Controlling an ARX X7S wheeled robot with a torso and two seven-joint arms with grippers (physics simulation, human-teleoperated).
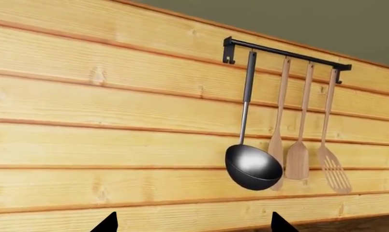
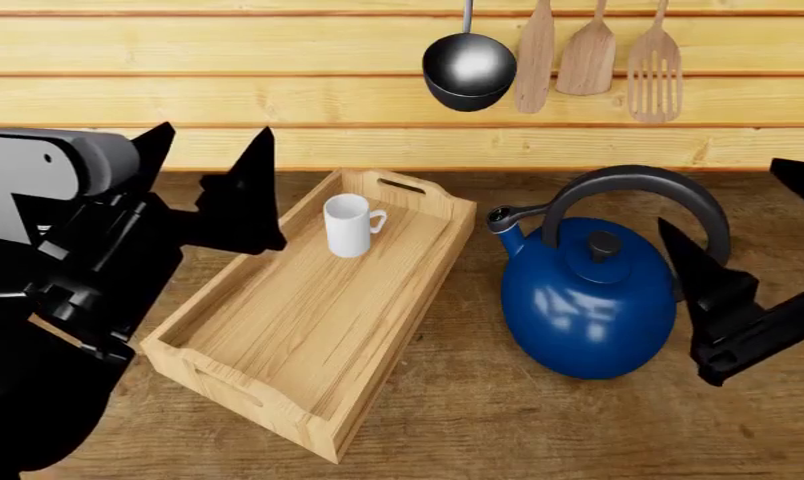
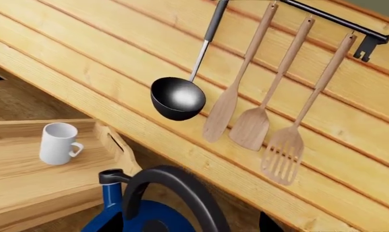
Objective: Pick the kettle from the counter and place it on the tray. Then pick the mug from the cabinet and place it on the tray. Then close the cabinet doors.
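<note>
The glossy round blue kettle [image 2: 586, 305] with a tall black arched handle, black lid knob and short dark-tipped spout stands on the dark-grained brown wooden bench [image 2: 509, 420], at about four o'clock in the head view, just beside the pale-wood rectangular tray [image 2: 229, 375]. The small plain white mug [image 2: 349, 225] stands upright inside the tray near its far end. The left tool [image 2: 209, 180] hovers at nine o'clock, fingers spread. The right tool [image 2: 749, 270] sits at three o'clock beside the kettle, fingers spread, holding nothing. A black ladle [image 2: 468, 68] and wooden utensils hang on the plank wall at twelve o'clock.
</note>
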